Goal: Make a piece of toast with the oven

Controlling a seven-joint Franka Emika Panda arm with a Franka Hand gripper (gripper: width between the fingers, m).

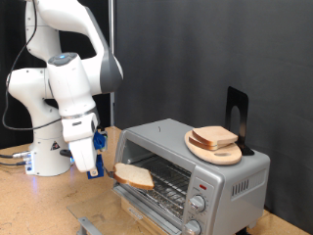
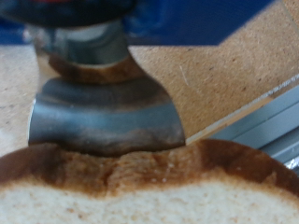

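Observation:
My gripper [image 1: 101, 166] is half open, with the piece of toast [image 1: 133, 176], a pale slice with a brown crust, level in front of the oven's [image 1: 220, 181] open mouth, at the exterior view's left of the oven. In the wrist view the toast [image 2: 149, 191] fills the lower part, its crust against a metal tool [image 2: 103, 112]. The oven is silver-grey, its glass door [image 1: 147, 201] hangs open and down, the wire rack [image 1: 166, 176] shows inside, and the knobs [image 1: 199, 204] sit at its right end.
A round wooden plate [image 1: 217, 149] with more bread slices [image 1: 213, 136] lies on top of the oven. A black stand [image 1: 236, 116] rises behind it. The robot's white base [image 1: 49, 157] stands on the wooden table [image 1: 39, 206] at the exterior view's left.

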